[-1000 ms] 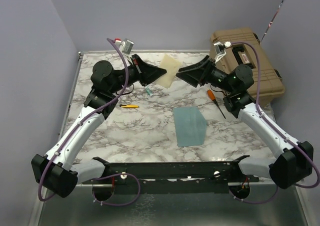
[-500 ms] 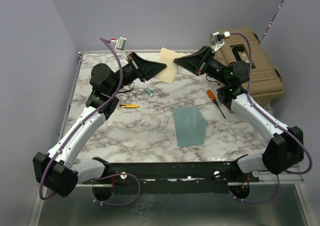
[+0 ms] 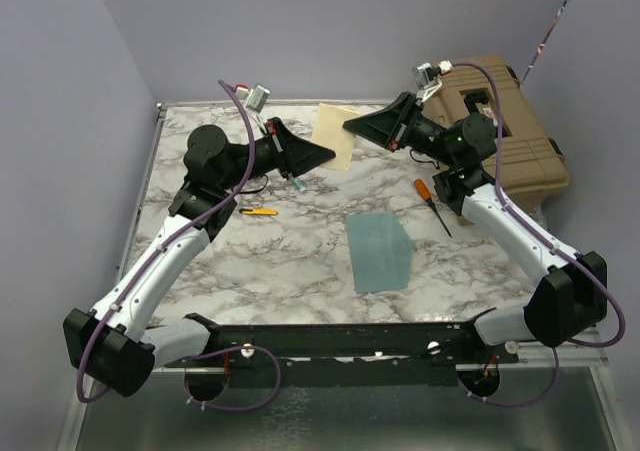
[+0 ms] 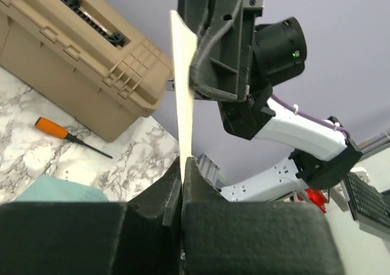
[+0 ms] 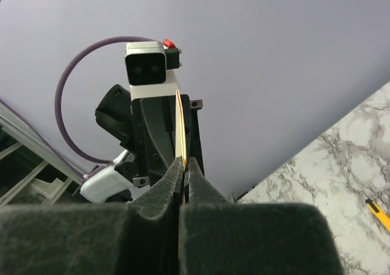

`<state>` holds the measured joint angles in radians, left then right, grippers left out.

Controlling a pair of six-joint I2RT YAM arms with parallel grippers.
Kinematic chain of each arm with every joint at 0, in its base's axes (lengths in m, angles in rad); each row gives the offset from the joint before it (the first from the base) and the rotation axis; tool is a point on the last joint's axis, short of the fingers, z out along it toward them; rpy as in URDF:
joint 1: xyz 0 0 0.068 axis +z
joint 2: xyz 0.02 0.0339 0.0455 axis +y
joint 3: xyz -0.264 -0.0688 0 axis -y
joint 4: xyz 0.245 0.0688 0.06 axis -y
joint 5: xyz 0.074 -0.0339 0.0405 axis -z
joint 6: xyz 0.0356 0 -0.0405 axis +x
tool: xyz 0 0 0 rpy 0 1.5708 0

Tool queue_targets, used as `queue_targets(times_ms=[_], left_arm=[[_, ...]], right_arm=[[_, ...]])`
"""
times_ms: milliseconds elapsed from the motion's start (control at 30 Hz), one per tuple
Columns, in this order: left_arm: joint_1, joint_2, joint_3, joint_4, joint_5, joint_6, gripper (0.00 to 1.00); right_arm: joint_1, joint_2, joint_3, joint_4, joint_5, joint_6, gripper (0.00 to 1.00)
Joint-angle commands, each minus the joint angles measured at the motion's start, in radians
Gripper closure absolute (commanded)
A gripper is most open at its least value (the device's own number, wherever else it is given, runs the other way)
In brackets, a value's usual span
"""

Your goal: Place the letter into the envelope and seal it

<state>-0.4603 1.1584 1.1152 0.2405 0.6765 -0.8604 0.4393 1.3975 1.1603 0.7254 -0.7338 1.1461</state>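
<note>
The cream letter (image 3: 333,133) hangs in the air above the back of the table, held between both arms. My left gripper (image 3: 328,152) is shut on its lower left edge, and the sheet rises edge-on as the letter (image 4: 182,92) from the left gripper (image 4: 182,161). My right gripper (image 3: 348,124) is shut on the opposite edge; in the right wrist view the letter (image 5: 180,125) shows as a thin line pinched at the right gripper (image 5: 184,161). The teal-blue envelope (image 3: 380,251) lies flat on the marble table (image 3: 250,261), nearer the arm bases, apart from both grippers.
A tan toolbox (image 3: 505,121) stands at the back right. An orange-handled screwdriver (image 3: 431,201) lies in front of it. A yellow tool (image 3: 258,211) and a small teal item (image 3: 299,183) lie under the left arm. Purple walls close in the back and the left side.
The right gripper, open a second ago, has shut on the letter's free edge. The letter was lifted slightly and both arms shifted at the back.
</note>
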Motion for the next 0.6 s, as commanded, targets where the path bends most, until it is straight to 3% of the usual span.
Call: queue_targets(times_ms=[0,100,167,300,567], left_arm=[[-0.003,-0.055,-0.012,-0.032,0.079,0.055,1.0],[-0.003,-0.049,-0.023,0.031,0.03,0.002,1.0],[-0.003,-0.039,-0.044,0.086,-0.004,-0.059,1.0],[-0.005,-0.032,-0.091,0.161,-0.047,-0.136,1.0],[-0.006,-0.022,-0.106,0.17,-0.06,-0.158,1.0]], right_arm=[[0.006,-0.012,0.036,-0.038,-0.072,-0.043,0.99],[0.01,-0.008,0.008,-0.004,-0.083,-0.026,0.65],[0.015,-0.001,-0.011,0.04,-0.094,0.005,0.54],[0.028,0.006,-0.046,0.114,-0.094,0.057,0.53],[0.044,0.012,-0.018,0.004,-0.108,-0.004,0.66]])
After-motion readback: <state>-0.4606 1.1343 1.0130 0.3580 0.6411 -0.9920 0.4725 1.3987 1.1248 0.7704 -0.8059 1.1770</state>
